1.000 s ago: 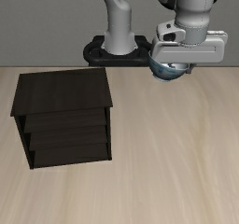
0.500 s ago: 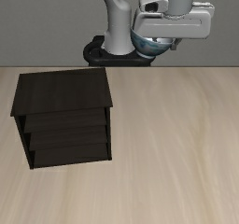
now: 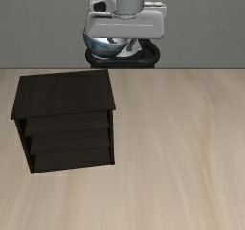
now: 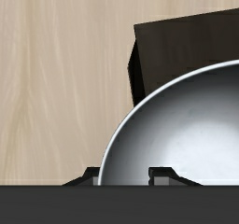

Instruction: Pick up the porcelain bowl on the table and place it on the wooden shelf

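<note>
- Porcelain bowl [image 3: 103, 52] is off the table [image 3: 182, 148] and up in the air, higher than the wooden shelf [image 3: 65, 95], by the shelf's far corner on the exterior view's right.
- My gripper [image 3: 117, 44] is clamped on the bowl's rim, with the wide grey hand sitting right on top of it.
- The exterior view gives me the height: there's clear air between the bowl and the shelf top, and the whole dark shelf stands on the table.
- The wrist view gives me the inside of the bowl [image 4: 187, 125], grey and glossy. Past its rim I see one corner of the shelf [image 4: 187, 46], with pale table [image 4: 56, 78] beside it.
- There the gripper [image 4: 123, 177] has one finger [image 4: 163, 175] inside the bowl.
- Count: one bowl, one shelf, one arm.
</note>
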